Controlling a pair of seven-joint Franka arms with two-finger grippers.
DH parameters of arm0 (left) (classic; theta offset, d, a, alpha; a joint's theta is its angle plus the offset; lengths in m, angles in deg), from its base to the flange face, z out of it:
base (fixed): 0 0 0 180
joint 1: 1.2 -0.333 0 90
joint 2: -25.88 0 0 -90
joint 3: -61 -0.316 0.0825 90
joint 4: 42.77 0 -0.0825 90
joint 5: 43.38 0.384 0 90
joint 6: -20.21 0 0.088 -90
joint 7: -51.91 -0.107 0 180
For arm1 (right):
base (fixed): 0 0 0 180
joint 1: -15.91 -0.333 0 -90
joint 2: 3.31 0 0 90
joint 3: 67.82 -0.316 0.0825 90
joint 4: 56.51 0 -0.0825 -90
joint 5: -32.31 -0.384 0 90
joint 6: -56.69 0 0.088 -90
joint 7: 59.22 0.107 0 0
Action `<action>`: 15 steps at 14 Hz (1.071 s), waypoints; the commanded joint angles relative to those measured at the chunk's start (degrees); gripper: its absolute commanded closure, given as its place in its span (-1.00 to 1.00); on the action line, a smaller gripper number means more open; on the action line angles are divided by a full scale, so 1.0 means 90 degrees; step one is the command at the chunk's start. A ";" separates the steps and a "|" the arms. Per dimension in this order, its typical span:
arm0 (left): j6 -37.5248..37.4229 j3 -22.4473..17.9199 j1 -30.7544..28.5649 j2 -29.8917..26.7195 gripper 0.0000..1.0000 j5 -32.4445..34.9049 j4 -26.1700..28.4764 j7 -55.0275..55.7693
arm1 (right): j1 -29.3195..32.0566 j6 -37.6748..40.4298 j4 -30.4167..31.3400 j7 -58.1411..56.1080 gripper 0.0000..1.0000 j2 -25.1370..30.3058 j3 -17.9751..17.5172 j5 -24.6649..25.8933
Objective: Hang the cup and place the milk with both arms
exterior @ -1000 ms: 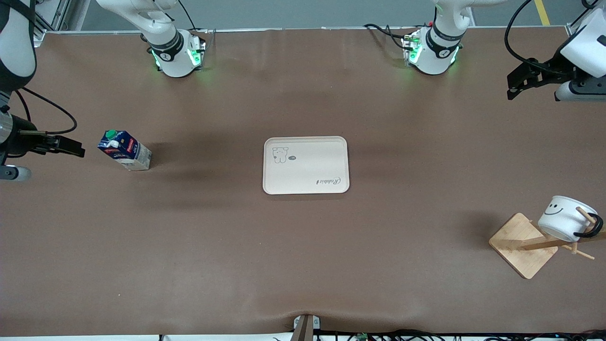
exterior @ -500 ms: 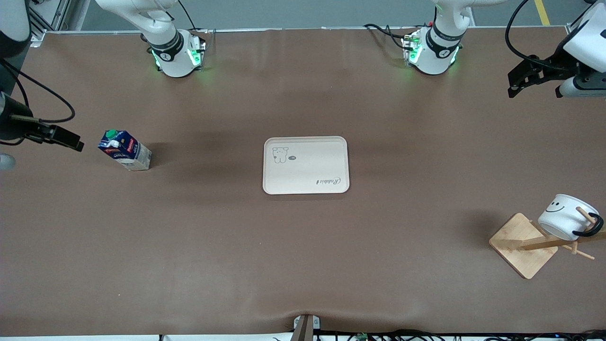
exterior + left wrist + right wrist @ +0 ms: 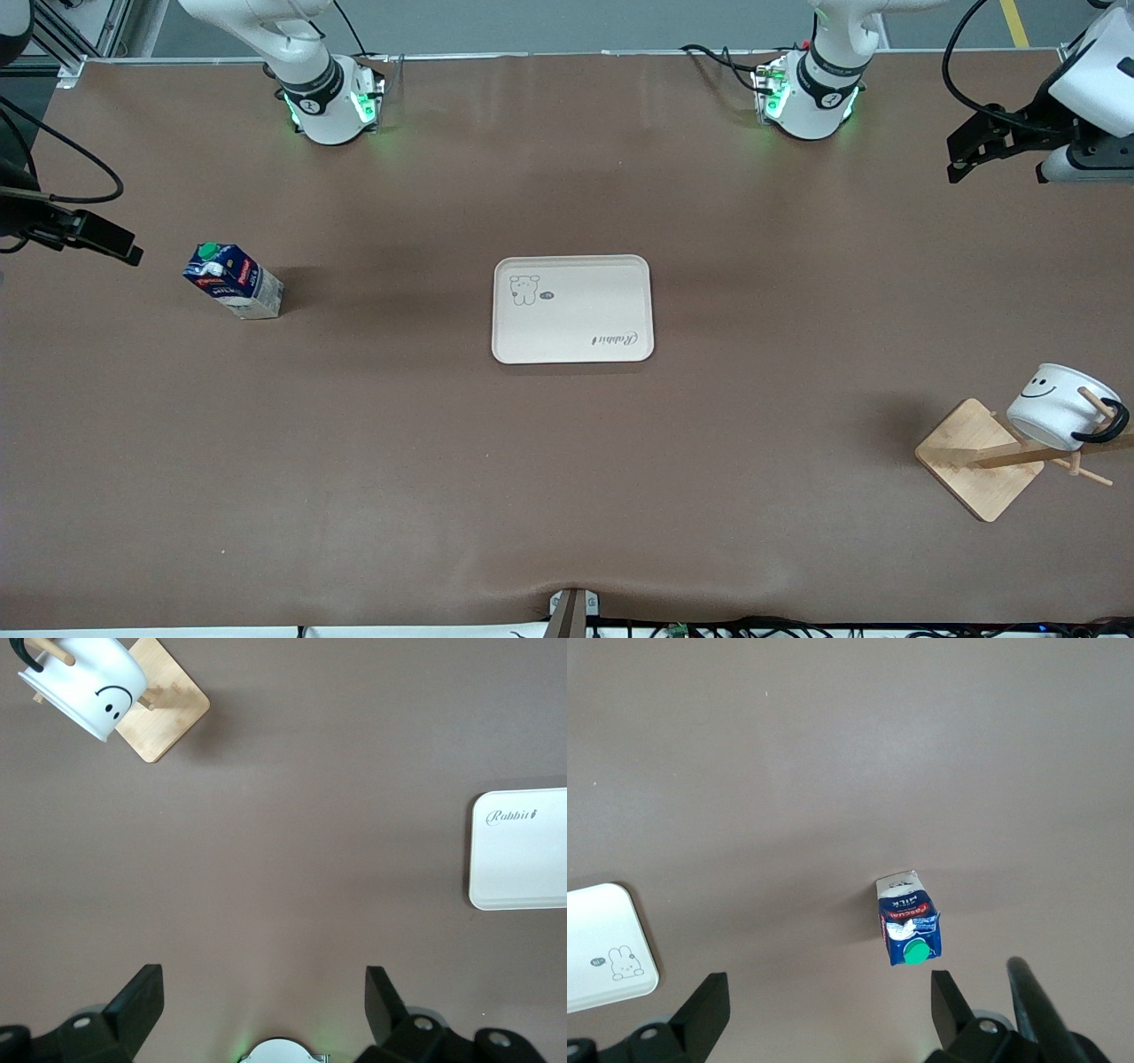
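Note:
The milk (image 3: 232,281), a dark blue carton with a green cap, stands on the table toward the right arm's end; it also shows in the right wrist view (image 3: 908,927). The cup (image 3: 1057,406), white with a smiley face, hangs by its black handle on a peg of the wooden rack (image 3: 974,456) at the left arm's end; it also shows in the left wrist view (image 3: 84,682). My right gripper (image 3: 124,251) is open and empty, up over the table edge beside the milk. My left gripper (image 3: 955,159) is open and empty, over the table's left-arm end.
A cream tray (image 3: 572,308) with a rabbit drawing lies at the table's middle; a corner of it shows in the right wrist view (image 3: 602,948) and an edge in the left wrist view (image 3: 523,850). The rack's square wooden base (image 3: 164,709) sits on the brown tabletop.
My right gripper has drawn away from the milk, toward the robots' side and the table's end. My left gripper has barely shifted. Milk and cup have not moved.

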 commanded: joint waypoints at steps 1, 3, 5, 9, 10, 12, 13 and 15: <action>-0.0034 -0.0012 -0.0057 -0.0100 -1.00 -0.0007 0.0059 0.0021 | 0.0042 -0.0569 0.0859 -0.0877 -1.00 0.0687 0.0015 0.0052; -0.0151 -0.0002 -0.0057 -0.0119 -1.00 -0.0007 0.0049 0.0109 | -0.0075 -0.0630 0.1270 -0.0919 -1.00 0.1088 -0.0024 0.0052; -0.0171 -0.0002 -0.0057 -0.0139 -1.00 -0.0007 0.0059 0.0110 | -0.0008 -0.0765 0.1633 -0.0929 -1.00 0.1294 0.0015 0.0043; -0.0181 -0.0022 -0.0067 -0.0120 -1.00 -0.0017 0.0020 0.0061 | 0.0179 -0.0757 0.1614 -0.0988 -1.00 0.1256 0.0035 0.0003; -0.0181 -0.0022 -0.0067 -0.0110 -1.00 -0.0026 0.0010 0.0080 | 0.0198 -0.0737 0.1614 -0.0988 -1.00 0.1256 0.0025 0.0003; -0.0181 -0.0022 -0.0057 -0.0081 -1.00 -0.0017 -0.0019 0.0110 | 0.0227 -0.0718 0.1614 -0.0978 -1.00 0.1256 0.0035 0.0003; -0.0181 -0.0022 -0.0067 -0.0061 -1.00 -0.0007 -0.0077 0.0100 | 0.0227 -0.0718 0.1614 -0.0978 -1.00 0.1256 0.0035 0.0003; -0.0181 -0.0022 -0.0057 0.0036 -1.00 -0.0007 -0.0194 0.0071 | 0.0227 -0.0708 0.1614 -0.0978 -1.00 0.1256 0.0035 0.0003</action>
